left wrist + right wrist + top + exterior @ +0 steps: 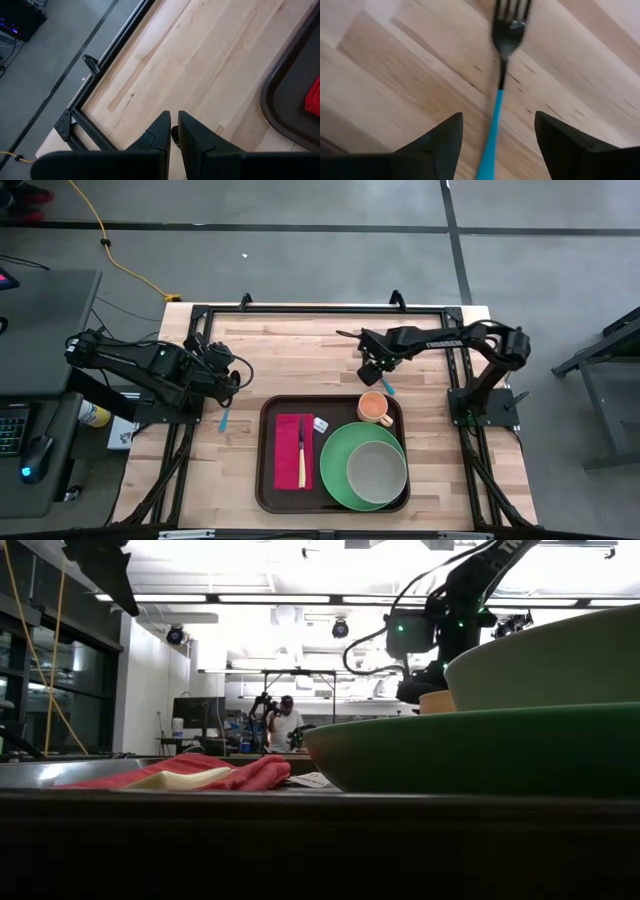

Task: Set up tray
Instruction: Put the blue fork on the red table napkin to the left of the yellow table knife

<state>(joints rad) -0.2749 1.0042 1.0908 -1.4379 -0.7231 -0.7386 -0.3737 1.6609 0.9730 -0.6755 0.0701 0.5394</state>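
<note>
The right hand (497,145) hovers released over the fork (499,85), whose blue handle runs between its spread fingers. The fork lies on the bench (300,350), just beyond the tray (266,455). For a secure pick-up, the hand should descend straight, keep the handle centred, and close only at bench level. The left hand (174,135) waits nearly clenched, empty, beside the tray.

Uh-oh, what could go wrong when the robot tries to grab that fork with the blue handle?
1. The right gripper is open over the fork, which lies flat on the table. Its thin handle might slip out between the fingers.
2. The orange cup stands on the tray near that gripper, so a swing could knock it over.
</note>
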